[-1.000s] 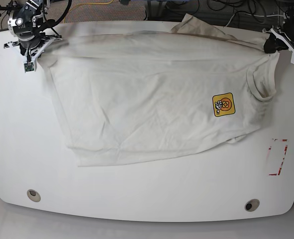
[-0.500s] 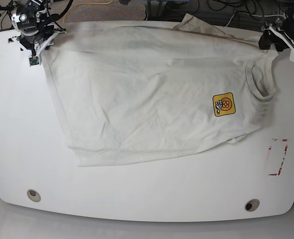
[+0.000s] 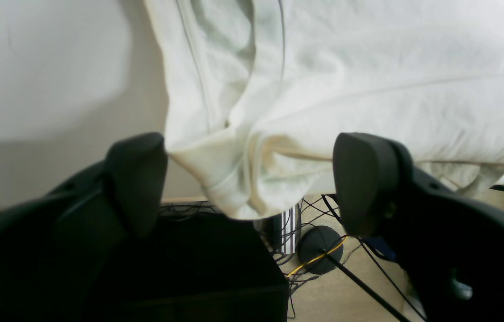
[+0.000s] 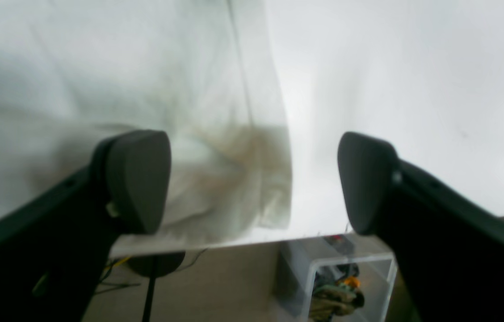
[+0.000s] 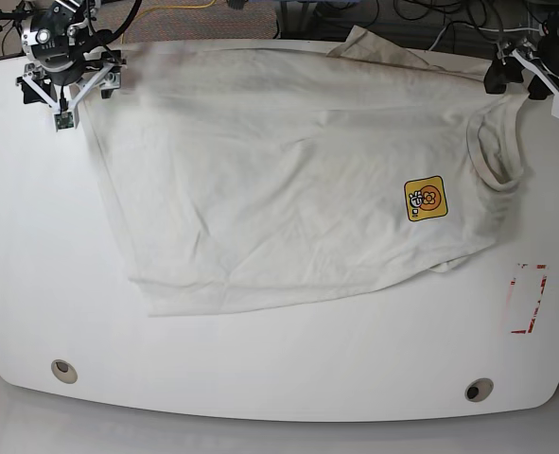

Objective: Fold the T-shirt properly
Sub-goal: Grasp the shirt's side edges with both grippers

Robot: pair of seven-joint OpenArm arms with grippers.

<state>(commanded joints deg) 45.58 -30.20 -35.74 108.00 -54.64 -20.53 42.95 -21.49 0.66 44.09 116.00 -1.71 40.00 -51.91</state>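
Observation:
The cream T-shirt (image 5: 288, 180) lies spread on the white table (image 5: 33, 236), collar (image 5: 495, 151) at the right and its yellow-orange logo patch (image 5: 425, 200) facing up. My left gripper (image 5: 515, 78) sits at the far right corner, open. In the left wrist view, a bunched shoulder fold of the T-shirt (image 3: 243, 174) hangs over the table edge between the wide-apart fingers (image 3: 138, 179) of the left gripper (image 3: 249, 183), unclamped. My right gripper (image 5: 66, 83) is open at the far left corner. The hem corner (image 4: 243, 188) lies loose inside the right gripper (image 4: 252, 183).
A red-edged marking (image 5: 528, 299) lies on the table at the right. Two round holes (image 5: 63, 370) (image 5: 479, 389) sit near the front edge. One sleeve (image 5: 374, 47) reaches the far edge. Cables and a stand base (image 3: 319, 248) are on the floor behind.
Both grippers have opened and let go of the T-shirt's far corners. They drew back slightly toward the far edge. The shirt's far edge still hangs over the table edge at the left gripper.

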